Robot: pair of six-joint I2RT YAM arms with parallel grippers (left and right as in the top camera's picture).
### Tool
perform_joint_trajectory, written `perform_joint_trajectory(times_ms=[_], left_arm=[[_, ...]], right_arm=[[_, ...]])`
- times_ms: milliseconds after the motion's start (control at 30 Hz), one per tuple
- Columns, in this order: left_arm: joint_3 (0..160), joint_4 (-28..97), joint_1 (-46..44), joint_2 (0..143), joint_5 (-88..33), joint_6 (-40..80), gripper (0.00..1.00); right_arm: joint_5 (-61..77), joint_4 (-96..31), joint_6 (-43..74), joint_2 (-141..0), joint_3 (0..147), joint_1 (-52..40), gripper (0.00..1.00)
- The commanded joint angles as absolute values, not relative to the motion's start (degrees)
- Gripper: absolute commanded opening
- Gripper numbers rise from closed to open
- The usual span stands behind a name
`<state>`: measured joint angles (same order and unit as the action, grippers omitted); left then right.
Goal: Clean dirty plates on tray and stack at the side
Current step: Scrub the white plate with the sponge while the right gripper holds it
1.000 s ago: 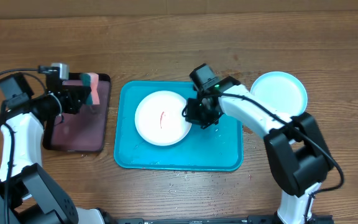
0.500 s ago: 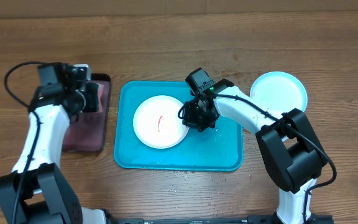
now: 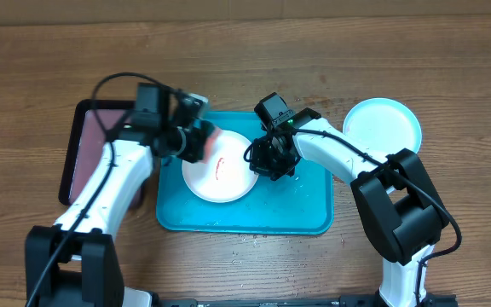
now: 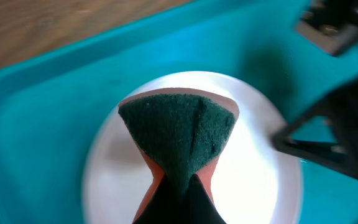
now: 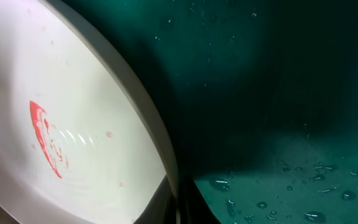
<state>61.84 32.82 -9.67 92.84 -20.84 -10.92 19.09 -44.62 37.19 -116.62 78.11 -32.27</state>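
A white plate [image 3: 221, 165] with a red smear in its centre lies on the turquoise tray [image 3: 305, 205]. My right gripper [image 3: 262, 159] is shut on the plate's right rim; the right wrist view shows the rim [image 5: 160, 140] between the fingers [image 5: 178, 205]. My left gripper [image 3: 196, 141] is shut on a teal and pink sponge [image 4: 178, 134] and holds it over the plate's upper left part [image 4: 247, 180]. A light blue plate [image 3: 383, 126] sits on the table to the right of the tray.
A smaller black-rimmed tray [image 3: 83, 158] with a pinkish inside lies left of the turquoise tray. Water drops [image 5: 291, 186] lie on the turquoise tray floor and on the table by its front edge. Black cables loop above the left arm.
My left gripper has carried the sponge from the black-rimmed tray to the right, to above the white plate. My right gripper has stayed on the plate's rim.
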Motion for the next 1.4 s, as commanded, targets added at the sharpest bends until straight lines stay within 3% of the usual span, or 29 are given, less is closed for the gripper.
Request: perform_joint_trajectory(times_ms=[0,267,567,667,933,1133,1367], left_arm=[[61.5,33.0,-12.5,95.2,-22.7,-11.2,0.04],[61.5,34.1,-16.5,102.3,-21.0,-10.2,0.04],[62.6,35.0,-15.4,102.7,7.4,-1.4,0.04],[64.3,36.0,-15.4,101.3,4.1,-1.7,0.04],[65.0,36.1,-17.8,98.7,-21.4,-7.7,0.04],[64.9,36.2,-20.6,101.3,-21.4,-8.8,0.04],[64.9,36.5,-20.6,104.6,-9.0,-5.7,0.04]], right_arm=[[19.6,-44.4,37.6,-116.4,78.7,-32.0,0.04],[19.6,-44.4,37.6,-116.4,78.7,-32.0,0.04],[19.6,-44.4,37.6,-116.4,78.7,-32.0,0.04],[19.6,-44.4,37.6,-116.4,78.7,-32.0,0.04],[19.6,-44.4,37.6,-116.4,78.7,-32.0,0.04],[19.6,-44.4,37.6,-116.4,78.7,-32.0,0.04],[19.6,-44.4,37.6,-116.4,78.7,-32.0,0.04]])
